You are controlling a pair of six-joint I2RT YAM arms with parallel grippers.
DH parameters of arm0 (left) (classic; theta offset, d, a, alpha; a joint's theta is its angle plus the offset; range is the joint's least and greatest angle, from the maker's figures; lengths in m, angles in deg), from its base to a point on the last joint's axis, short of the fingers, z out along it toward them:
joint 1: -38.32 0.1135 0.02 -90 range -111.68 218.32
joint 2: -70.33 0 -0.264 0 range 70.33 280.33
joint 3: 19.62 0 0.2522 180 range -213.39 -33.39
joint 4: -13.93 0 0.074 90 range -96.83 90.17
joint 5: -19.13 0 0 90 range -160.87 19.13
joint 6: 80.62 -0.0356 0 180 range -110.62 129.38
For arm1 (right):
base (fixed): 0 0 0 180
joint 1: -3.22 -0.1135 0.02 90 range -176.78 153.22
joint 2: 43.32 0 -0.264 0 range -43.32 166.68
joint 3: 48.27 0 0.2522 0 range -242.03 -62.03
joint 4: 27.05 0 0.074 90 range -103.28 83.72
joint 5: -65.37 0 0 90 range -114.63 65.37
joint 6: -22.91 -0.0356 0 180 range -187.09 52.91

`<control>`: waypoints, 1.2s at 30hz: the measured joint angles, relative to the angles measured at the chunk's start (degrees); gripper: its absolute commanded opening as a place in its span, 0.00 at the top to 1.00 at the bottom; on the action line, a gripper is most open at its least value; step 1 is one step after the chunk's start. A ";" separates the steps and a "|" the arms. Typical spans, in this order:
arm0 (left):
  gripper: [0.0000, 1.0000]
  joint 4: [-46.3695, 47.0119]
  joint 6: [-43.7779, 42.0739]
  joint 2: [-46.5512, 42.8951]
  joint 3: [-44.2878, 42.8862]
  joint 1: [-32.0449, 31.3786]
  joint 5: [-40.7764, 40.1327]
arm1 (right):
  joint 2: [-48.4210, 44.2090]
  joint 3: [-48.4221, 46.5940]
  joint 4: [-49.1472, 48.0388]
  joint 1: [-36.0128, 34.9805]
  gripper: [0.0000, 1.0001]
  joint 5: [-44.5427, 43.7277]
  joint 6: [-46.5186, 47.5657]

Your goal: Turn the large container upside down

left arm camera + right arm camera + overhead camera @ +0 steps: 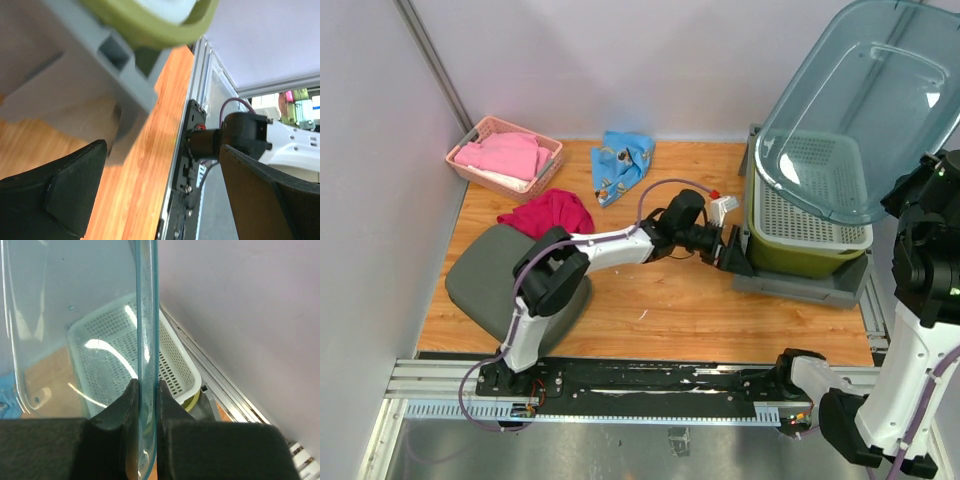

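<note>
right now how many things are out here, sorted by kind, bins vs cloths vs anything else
bins and baskets: 5 (pink basket, grey crate, olive-green bin, white mesh basket, clear teal tub)
cloths: 3 (pink cloth, red cloth, blue patterned cloth)
grey pad: 1
total: 9

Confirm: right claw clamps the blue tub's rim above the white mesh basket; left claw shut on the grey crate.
No: left wrist view shows the left claw open beside the grey crate. The right claw does clamp the blue tub by its rim above the white mesh basket.
</note>
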 measured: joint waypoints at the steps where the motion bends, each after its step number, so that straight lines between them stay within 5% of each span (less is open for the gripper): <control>1: 0.01 0.22 -0.04 -0.98 1.09 0.28 0.00 | -0.11 -0.57 -0.04 -0.15 0.99 0.44 -0.07; 11: 0.01 -9.44 -3.04 -35.52 22.49 17.44 -6.82 | -0.24 9.49 -6.51 -0.87 0.99 17.99 -2.01; 16: 0.01 -23.41 -4.20 -50.64 20.72 32.50 -13.77 | 2.40 21.00 -13.05 -16.72 0.99 18.99 -3.15; 21: 0.01 -35.28 -5.35 -56.30 13.79 39.12 -26.60 | 9.09 30.77 -18.53 -33.66 0.99 17.97 -3.13; 28: 0.01 -40.87 -5.75 -57.61 15.32 39.52 -31.91 | 12.72 40.50 -22.75 -35.43 0.99 15.67 -3.87; 29: 0.01 -41.05 -5.70 -57.55 16.24 39.50 -31.76 | 12.92 41.48 -23.34 -35.39 0.92 15.72 -3.91; 33: 0.01 -40.89 -5.20 -56.96 20.70 39.50 -30.40 | 14.19 44.39 -25.86 -35.41 0.36 18.53 -3.93; 36: 0.01 -40.81 -4.87 -56.72 22.36 39.50 -29.90 | 15.32 43.98 -26.18 -35.45 0.31 19.56 -2.93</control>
